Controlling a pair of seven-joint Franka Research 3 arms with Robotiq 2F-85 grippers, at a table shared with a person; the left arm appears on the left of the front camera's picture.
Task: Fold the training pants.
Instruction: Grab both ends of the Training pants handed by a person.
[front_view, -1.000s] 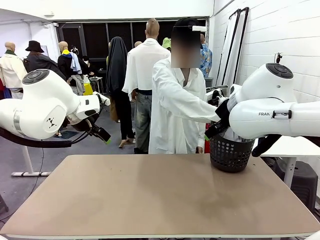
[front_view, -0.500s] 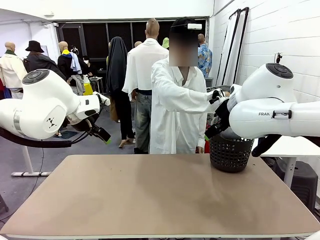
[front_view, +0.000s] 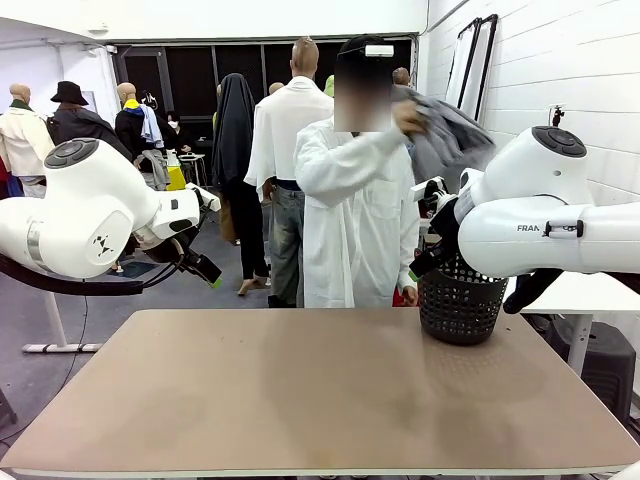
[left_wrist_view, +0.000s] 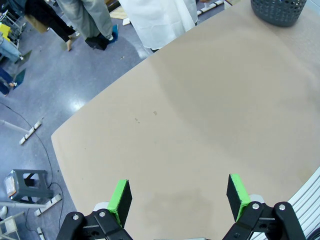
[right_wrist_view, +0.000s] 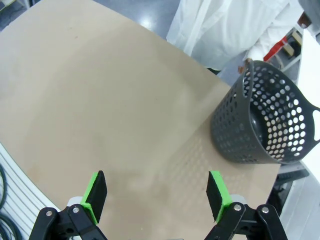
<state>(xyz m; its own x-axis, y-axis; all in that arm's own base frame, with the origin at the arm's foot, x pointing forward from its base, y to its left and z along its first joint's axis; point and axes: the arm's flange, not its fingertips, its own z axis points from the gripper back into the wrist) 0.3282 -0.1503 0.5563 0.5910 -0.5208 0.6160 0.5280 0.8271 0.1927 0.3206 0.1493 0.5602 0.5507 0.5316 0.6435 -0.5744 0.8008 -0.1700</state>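
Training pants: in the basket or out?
Out: the person's hand holds the training pants bunched up in the air above the basket, not folded.

A basket (front_view: 460, 305) stands on the table (front_view: 300, 400) at two o'clock, near its far edge. Behind the table at twelve o'clock, a person (front_view: 355, 220) holds pants (front_view: 445, 135) above the basket.
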